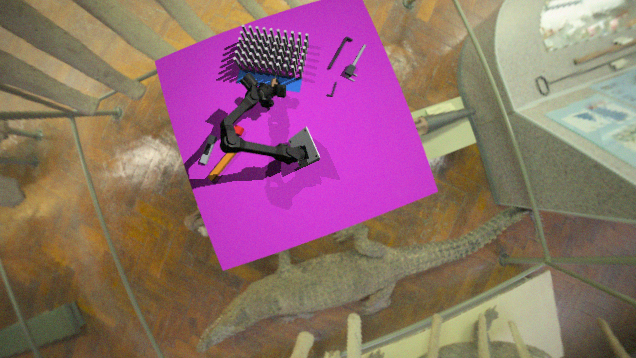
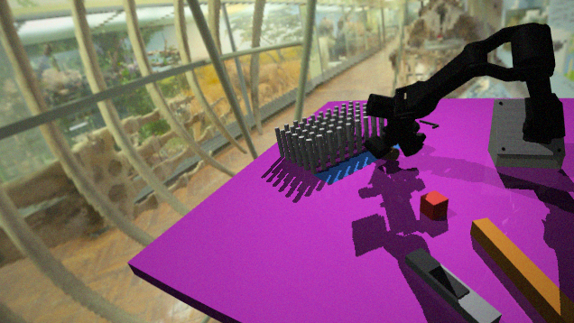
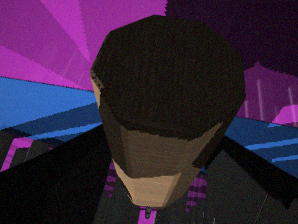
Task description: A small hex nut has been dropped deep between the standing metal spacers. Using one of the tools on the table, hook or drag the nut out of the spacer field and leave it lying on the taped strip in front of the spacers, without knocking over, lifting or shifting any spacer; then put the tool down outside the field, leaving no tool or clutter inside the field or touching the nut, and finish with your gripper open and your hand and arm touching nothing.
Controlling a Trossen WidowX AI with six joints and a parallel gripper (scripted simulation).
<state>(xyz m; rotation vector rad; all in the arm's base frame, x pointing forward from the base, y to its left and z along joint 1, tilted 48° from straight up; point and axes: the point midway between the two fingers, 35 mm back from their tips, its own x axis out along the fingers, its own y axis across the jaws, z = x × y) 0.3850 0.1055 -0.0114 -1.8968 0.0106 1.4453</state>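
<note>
Nearest in the exterior view, at the lower right, a grey block-shaped thing with a dark inset (image 1: 206, 153) (image 2: 480, 307) lies on the magenta surface (image 1: 320, 215) (image 2: 226, 253) (image 3: 30, 25). Beside it, at the right edge, lies an orange bar (image 1: 222, 166) (image 2: 519, 266). Beyond both, right of centre, sits a red cube (image 1: 239, 130) (image 2: 434, 205).

Farther back, right of centre, the black arm (image 1: 260, 148) (image 2: 456, 68) reaches leftward from its grey base (image 1: 311, 141) (image 2: 498, 146). Its pincer (image 1: 275, 86) (image 2: 393, 146) (image 3: 158, 136) hangs by the blue strip (image 1: 295, 85) (image 2: 347, 169) (image 3: 30, 105), its fingers partway apart and clamped on a faceted wooden handle (image 1: 274, 81) (image 2: 393, 154) (image 3: 170, 75). In the wrist view this handle fills the centre, dark on its end and tan low on its side; the working end of the tool is hidden.

The strip runs along the front of the metal spacers (image 1: 306, 45) (image 2: 310, 155), which stand upright in close rows left of the pincer in the exterior view. The hex nut cannot be made out in any view, so its place cannot be told.

In the top view, right of the spacers and well apart from them, lie a short bent key (image 1: 332, 91), a grey tool with a thin shaft (image 1: 350, 71) and a long dark hooked rod (image 1: 339, 54), reaching toward the upper edge.
</note>
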